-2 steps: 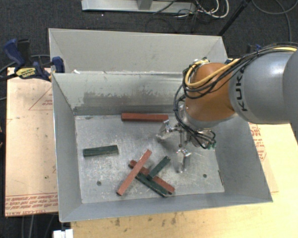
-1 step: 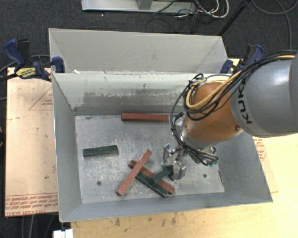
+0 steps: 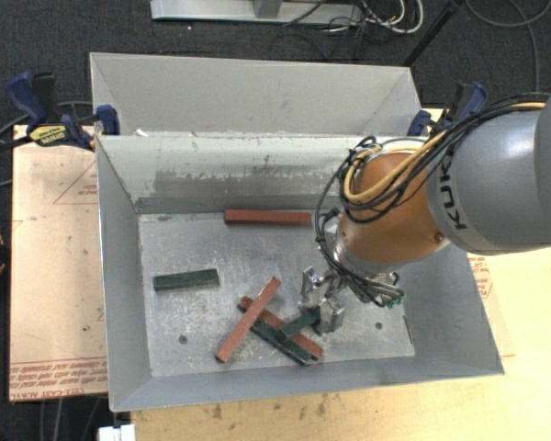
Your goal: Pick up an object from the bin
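The gripper (image 3: 320,305) hangs low over the right end of a small heap of crossed bars at the bin's front middle. It is nearest a dark green bar (image 3: 287,338) and a short reddish-brown bar (image 3: 305,345) beside it, and whether it is open or closed on anything cannot be told. The bars look stiff, light and flat-sided, best pinched across the narrow width, though one may drag the overlapping long reddish-brown bar (image 3: 248,320). The bin (image 3: 257,384) slopes up close in front of the heap, while bare floor lies behind and to the left, so a straight lift looks safest.
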Available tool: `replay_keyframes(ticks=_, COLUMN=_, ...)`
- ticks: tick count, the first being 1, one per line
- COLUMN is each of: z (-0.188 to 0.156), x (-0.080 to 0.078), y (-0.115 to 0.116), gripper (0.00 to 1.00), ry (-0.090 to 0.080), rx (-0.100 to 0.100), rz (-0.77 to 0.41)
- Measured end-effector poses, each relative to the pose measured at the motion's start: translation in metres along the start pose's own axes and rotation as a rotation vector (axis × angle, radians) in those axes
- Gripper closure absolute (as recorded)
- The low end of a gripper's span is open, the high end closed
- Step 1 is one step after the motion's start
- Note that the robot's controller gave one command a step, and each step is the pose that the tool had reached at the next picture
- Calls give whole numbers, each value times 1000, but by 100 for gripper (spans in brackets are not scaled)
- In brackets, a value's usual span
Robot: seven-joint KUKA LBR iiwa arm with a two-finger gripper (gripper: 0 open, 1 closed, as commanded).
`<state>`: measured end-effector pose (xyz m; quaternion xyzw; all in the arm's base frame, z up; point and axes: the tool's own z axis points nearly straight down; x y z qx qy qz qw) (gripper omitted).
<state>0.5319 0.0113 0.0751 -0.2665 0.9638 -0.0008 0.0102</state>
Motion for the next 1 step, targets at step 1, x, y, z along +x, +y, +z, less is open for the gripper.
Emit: replay_keyframes(ticks=1, z=-129, x=13, y=-17, gripper=100, ry=16, rx=-7, rz=-33)
